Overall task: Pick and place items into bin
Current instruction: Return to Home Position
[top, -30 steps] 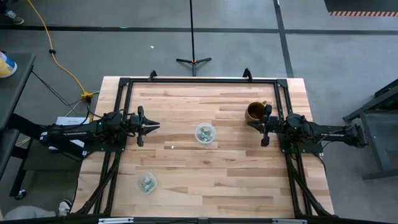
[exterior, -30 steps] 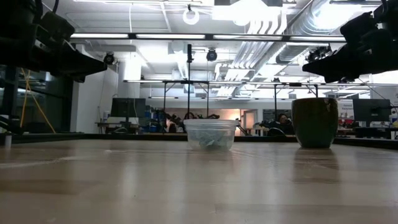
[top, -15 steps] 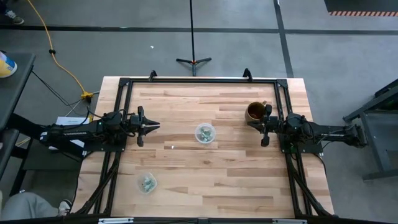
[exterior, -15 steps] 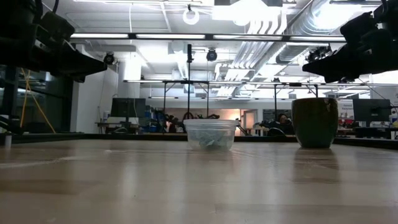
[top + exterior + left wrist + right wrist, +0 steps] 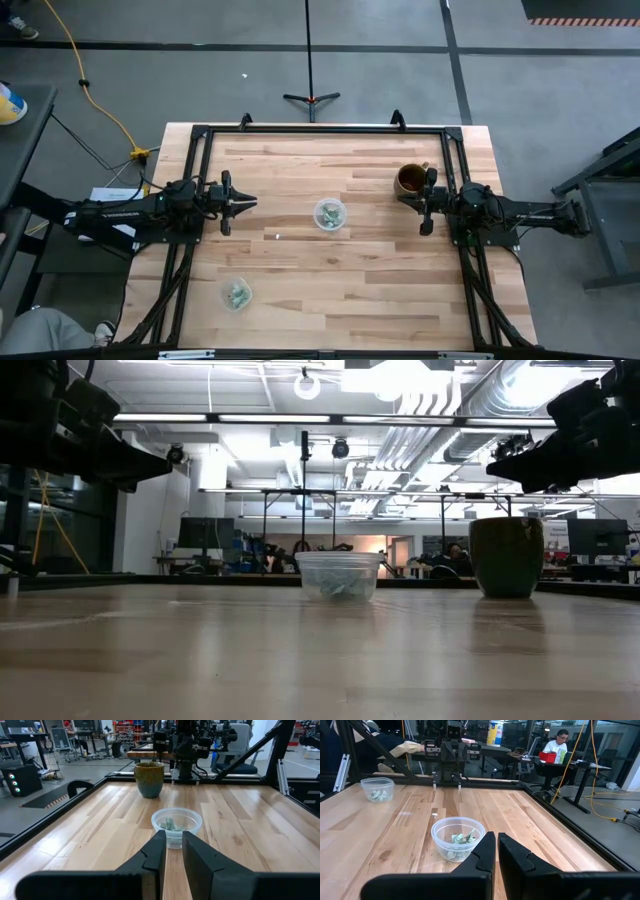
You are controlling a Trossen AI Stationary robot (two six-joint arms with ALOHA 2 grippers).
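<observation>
Left gripper [image 5: 173,836] is part open and right gripper [image 5: 496,840] closed to a slit, both with nothing held, raised at opposite table [image 5: 380,290] edges. Packets [image 5: 461,839] lie in the middle cup [image 5: 329,213], more in the second cup [image 5: 237,294], well apart on the left arm's side. Mug [image 5: 410,180] is just beside the right gripper.

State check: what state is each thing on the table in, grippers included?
Left gripper: jaws part open, empty, raised, left side of the table.
Right gripper: jaws shut, empty, raised beside the mug.
Centre clear cup: upright, open, green packets inside.
Second clear cup: upright, open, packets inside.
Mug: upright.
Small white scrap: loose on the table, outside both cups.
</observation>
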